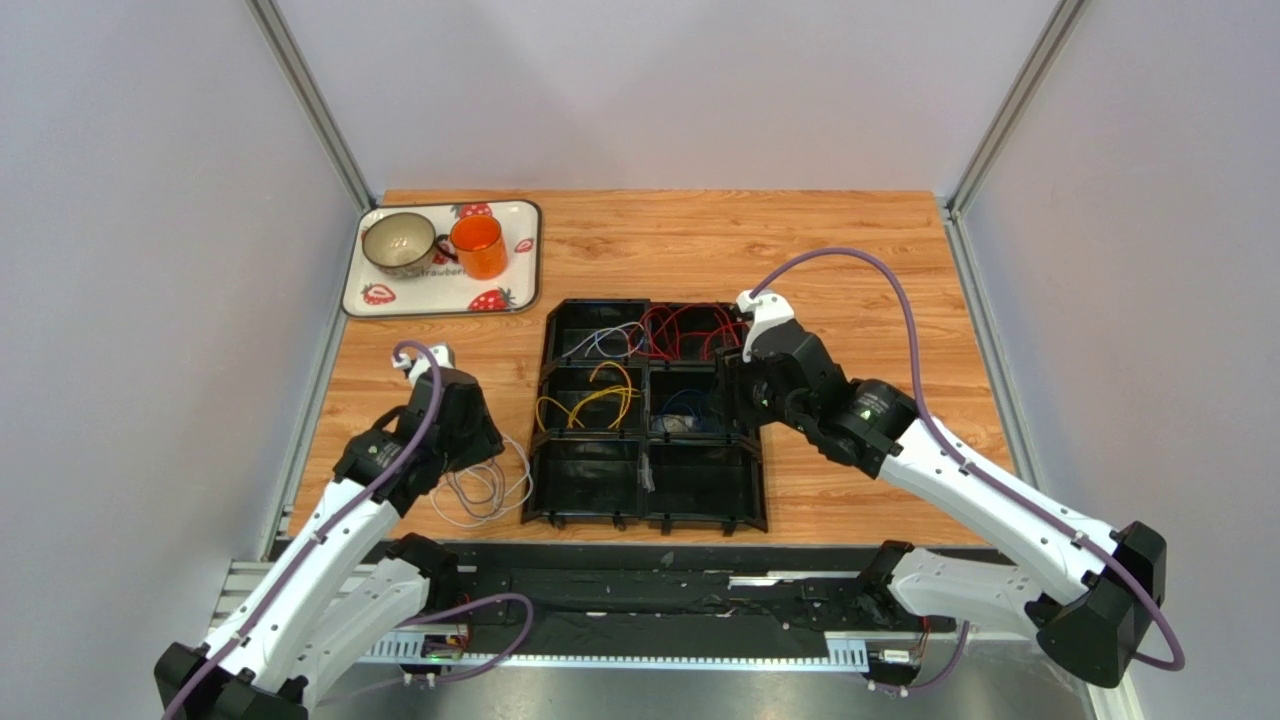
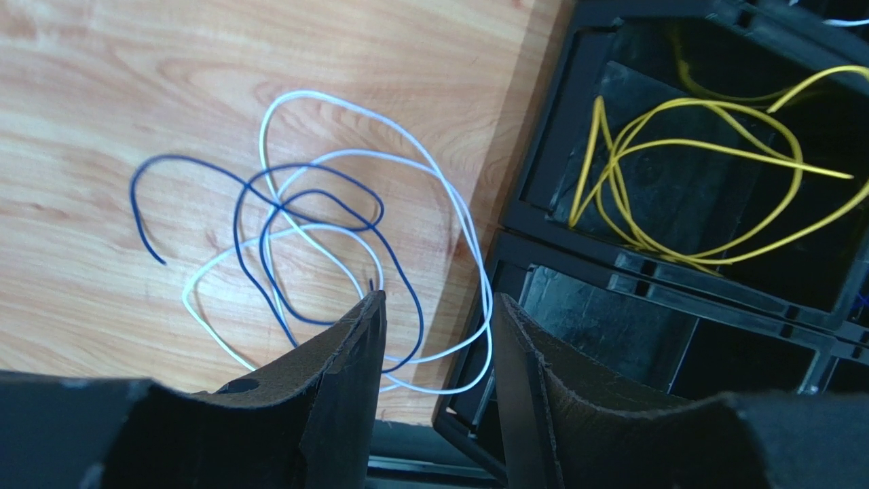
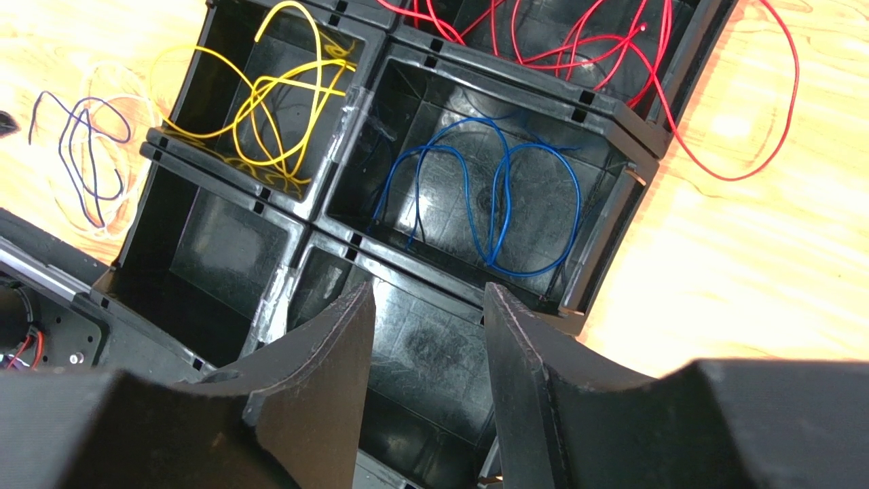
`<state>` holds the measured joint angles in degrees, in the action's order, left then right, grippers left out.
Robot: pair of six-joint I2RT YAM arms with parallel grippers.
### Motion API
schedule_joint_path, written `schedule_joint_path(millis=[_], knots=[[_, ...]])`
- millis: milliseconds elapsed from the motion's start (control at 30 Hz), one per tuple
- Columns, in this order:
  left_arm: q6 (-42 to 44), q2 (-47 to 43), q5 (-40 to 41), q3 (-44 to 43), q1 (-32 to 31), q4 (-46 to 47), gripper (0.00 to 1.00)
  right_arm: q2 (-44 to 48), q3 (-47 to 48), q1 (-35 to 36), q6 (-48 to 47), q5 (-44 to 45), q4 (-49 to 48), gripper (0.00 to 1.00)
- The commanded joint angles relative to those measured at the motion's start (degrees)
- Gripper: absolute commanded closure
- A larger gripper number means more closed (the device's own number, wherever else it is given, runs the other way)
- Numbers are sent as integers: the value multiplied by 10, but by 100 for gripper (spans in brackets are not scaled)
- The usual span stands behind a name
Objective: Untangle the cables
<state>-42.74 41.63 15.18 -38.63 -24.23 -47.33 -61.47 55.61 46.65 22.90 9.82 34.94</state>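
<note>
My left end effector [image 2: 439,306] hangs over the table [image 1: 842,270], just left of the black box [image 1: 589,483]. Its two fingers are apart and hold nothing. Right under it lies a tangle of white and dark blue cables [image 2: 280,201], flat on the wood. One white loop runs under the gap between the fingers.

My right end effector [image 3: 428,295] hangs over the box. Its fingers are apart too, with nothing in them. The yellow cables [image 3: 267,102] sit in a middle part of the box. The blue cable [image 3: 497,204] sits in the part beside them. The red cables [image 3: 602,46] fill a far corner part, and one loop spills out onto the table.
</note>
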Motion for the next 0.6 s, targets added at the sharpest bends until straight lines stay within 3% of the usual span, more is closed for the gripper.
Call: schedule_joint_path(millis=[0, 567], knots=[[-49, 26, -21, 25, 3, 25, 49, 14, -12, 2, 2, -2, -20, 52], [-50, 75, -22, 93, 2, 98, 51, 6, -31, 2, -14, -2, -31, 52]])
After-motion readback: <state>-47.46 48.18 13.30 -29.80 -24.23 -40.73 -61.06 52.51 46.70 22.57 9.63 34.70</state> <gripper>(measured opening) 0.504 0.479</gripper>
